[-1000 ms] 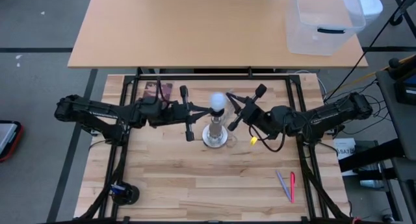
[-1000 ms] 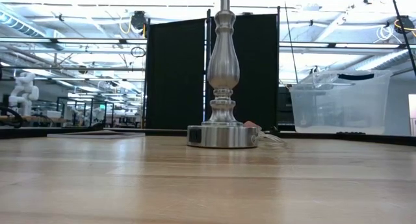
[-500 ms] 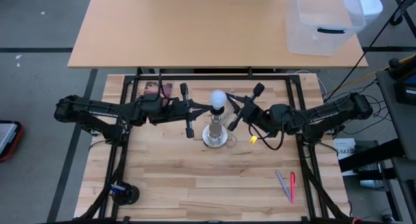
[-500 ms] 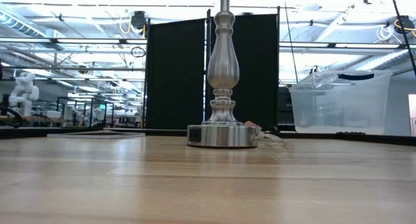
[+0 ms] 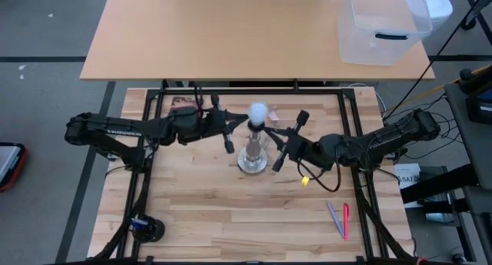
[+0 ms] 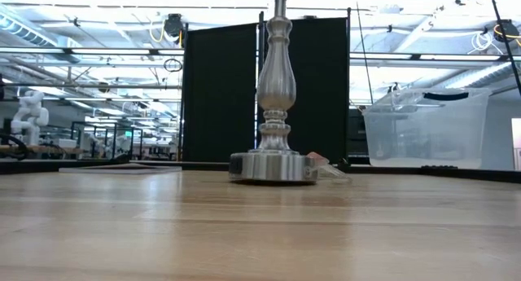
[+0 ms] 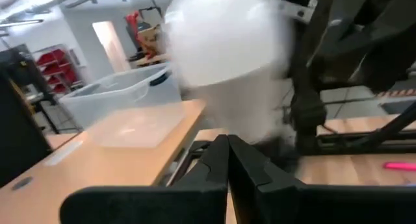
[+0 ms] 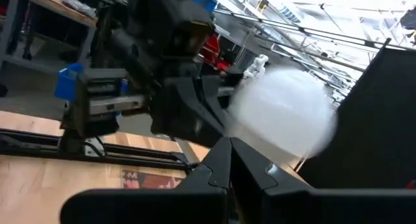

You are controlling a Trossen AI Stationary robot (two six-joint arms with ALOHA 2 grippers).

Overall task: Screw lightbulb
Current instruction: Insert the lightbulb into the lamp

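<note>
Comparing with a second ago, the lamp stand [image 5: 252, 156] leans more toward the far edge in the overhead view, and in the table-level view its round base [image 6: 272, 167] has turned and sits a little further left, tipped slightly. The lightbulb [image 5: 257, 112] sits on top of the stand, its white globe a bit closer to the far edge than before. The left gripper [image 5: 241, 125] has moved toward the far edge and now has its tips at the globe's left side. The right gripper [image 5: 270, 131] has dropped nearer the viewer and lies beside the stand on the right. Both grippers have their fingers pressed fully together and hold nothing. In each wrist view the closed fingers [image 7: 227, 160] [image 8: 229, 160] point at the blurred white globe [image 7: 227, 55] [image 8: 283, 110].

The stand rests on a pale wooden table [image 5: 231, 219] inside a black frame. Two pens [image 5: 339, 220], one pink, lie near the front right corner, and a small yellow piece [image 5: 304, 180] hangs by the right arm's cable. Behind is a tan desk [image 5: 215, 34] carrying a clear plastic bin [image 5: 380, 23]. The room beyond is a bright workshop with black partition panels [image 6: 220, 94] and a small white robot figure [image 6: 28, 114] far left.

Hardly any writing can be read.
</note>
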